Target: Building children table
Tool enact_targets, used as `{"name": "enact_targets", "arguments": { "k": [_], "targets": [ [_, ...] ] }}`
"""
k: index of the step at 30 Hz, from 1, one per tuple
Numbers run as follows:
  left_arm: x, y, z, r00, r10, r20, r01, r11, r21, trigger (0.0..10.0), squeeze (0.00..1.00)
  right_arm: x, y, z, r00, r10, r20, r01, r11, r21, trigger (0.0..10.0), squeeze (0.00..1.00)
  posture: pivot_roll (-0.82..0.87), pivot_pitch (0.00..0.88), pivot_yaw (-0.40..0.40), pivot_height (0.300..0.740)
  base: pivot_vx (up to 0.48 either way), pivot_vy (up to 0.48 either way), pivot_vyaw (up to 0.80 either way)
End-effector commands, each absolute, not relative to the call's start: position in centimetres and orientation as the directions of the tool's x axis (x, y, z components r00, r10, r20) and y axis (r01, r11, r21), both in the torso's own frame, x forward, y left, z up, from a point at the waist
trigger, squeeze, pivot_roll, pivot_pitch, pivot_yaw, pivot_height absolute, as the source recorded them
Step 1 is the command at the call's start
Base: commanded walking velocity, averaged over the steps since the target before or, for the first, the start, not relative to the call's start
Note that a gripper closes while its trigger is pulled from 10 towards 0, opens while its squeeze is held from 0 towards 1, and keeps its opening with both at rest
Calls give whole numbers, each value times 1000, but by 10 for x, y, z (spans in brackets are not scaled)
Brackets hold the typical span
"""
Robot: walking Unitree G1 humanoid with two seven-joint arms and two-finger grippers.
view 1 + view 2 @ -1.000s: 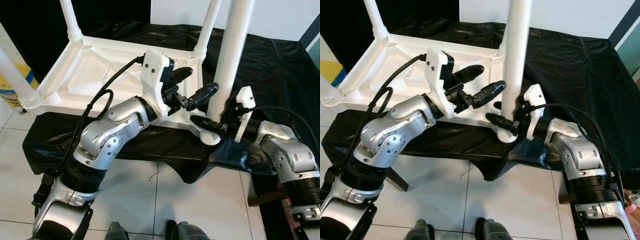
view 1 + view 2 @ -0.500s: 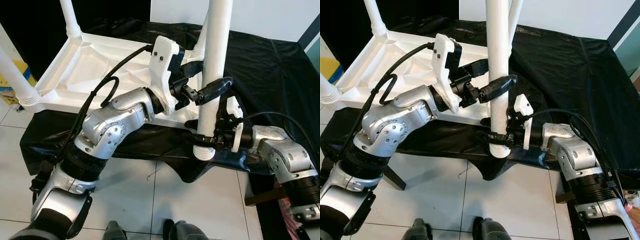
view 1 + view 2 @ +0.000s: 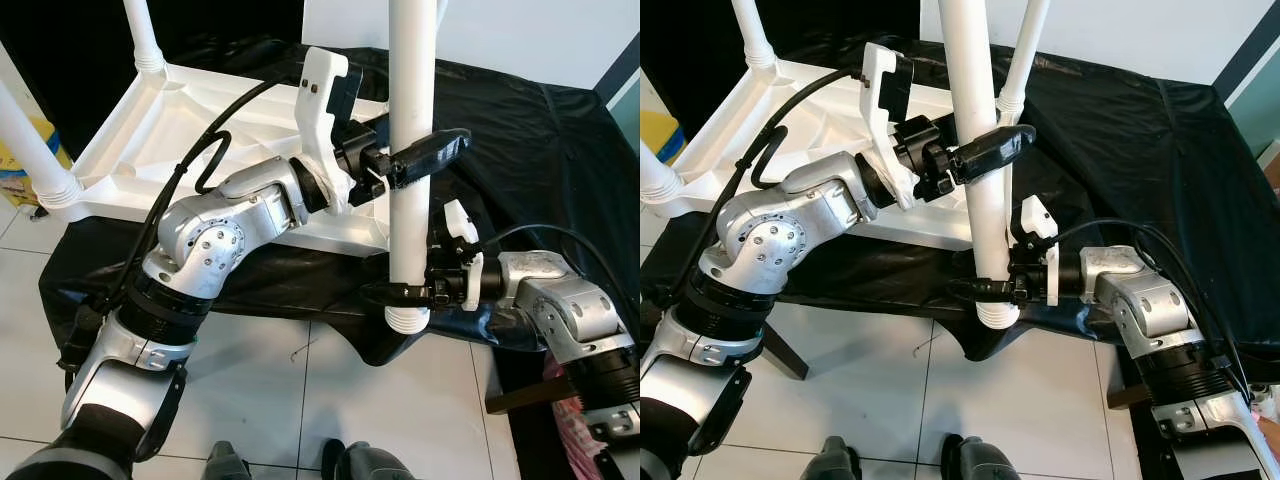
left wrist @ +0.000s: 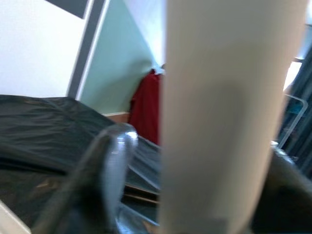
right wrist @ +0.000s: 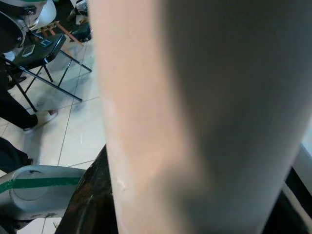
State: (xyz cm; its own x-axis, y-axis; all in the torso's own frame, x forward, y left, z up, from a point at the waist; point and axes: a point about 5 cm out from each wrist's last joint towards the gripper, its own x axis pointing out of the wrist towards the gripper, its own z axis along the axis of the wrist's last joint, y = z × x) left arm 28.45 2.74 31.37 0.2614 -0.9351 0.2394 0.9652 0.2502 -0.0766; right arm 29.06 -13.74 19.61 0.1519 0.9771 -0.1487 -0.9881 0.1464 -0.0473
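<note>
Left eye view showed a white table leg [image 3: 411,150] held upright, just in front of the overturned white table [image 3: 200,130] lying on black sheeting [image 3: 520,140]. Left gripper [image 3: 405,160] was open around the leg's middle; right gripper [image 3: 400,293] clamped it near the ribbed lower end, above the tiled floor [image 3: 280,400].

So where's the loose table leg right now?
The loose table leg stands upright at centre, held by the right gripper near its base, with the left gripper open around it higher up.
</note>
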Motion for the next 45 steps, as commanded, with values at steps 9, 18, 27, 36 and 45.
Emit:
{"name": "enact_targets", "arguments": {
  "k": [9,18,27,36,45],
  "targets": [
    [254,33,320,-356,-909,218,934,-354,51,0,0,295,-139,203,114,981,-158,-993,107,-48,10000,0,93,135,-162,740,0,0,0],
    [258,30,316,-301,-932,199,953,-295,60,0,0,297,-139,203,140,980,-142,-990,134,-48,10000,0,92,127,-156,740,0,0,0],
    [278,26,311,-182,-969,165,982,-172,73,10000,0,300,-139,205,198,975,-98,-980,195,-37,10000,1000,91,113,-147,740,0,0,0],
    [311,29,317,157,-981,116,982,167,84,10000,0,306,-136,212,357,934,-3,-933,356,-55,10000,1000,84,104,-131,740,0,0,0],
    [329,39,330,427,-897,115,887,440,137,10000,0,305,-117,211,611,788,77,-783,616,-91,10000,0,89,98,-126,740,0,0,0]
  ]
}}
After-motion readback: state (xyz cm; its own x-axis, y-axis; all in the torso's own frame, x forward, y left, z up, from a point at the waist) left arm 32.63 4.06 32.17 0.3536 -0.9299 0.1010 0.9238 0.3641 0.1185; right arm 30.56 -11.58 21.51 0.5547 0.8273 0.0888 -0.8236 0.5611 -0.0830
